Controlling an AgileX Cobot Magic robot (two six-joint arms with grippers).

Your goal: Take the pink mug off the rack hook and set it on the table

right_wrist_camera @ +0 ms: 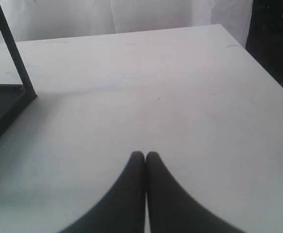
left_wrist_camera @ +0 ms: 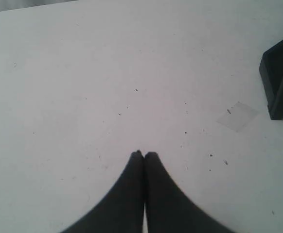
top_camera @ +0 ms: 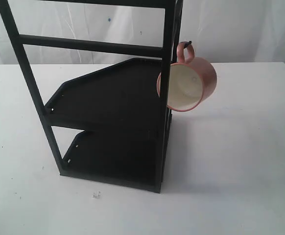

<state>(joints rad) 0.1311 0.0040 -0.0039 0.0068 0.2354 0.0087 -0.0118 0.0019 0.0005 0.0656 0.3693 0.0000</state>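
Note:
The pink mug (top_camera: 189, 82) hangs by its loop handle from the rack hook (top_camera: 188, 43) on the right post of the black shelf rack (top_camera: 113, 117), its cream inside turned toward the camera. Below it lies the white table (top_camera: 230, 171). Neither gripper shows in the exterior view. In the left wrist view my left gripper (left_wrist_camera: 144, 154) is shut on nothing above bare tabletop. In the right wrist view my right gripper (right_wrist_camera: 145, 154) is likewise shut and empty, and only a sliver of the mug is in that view.
A rack corner (left_wrist_camera: 280, 82) and a scrap of clear tape (left_wrist_camera: 236, 115) show in the left wrist view. The rack's base and slanted post (right_wrist_camera: 10, 53) stand in the right wrist view, with the table's edge (right_wrist_camera: 268, 68) beyond. A small white crumb (top_camera: 96, 195) lies before the rack.

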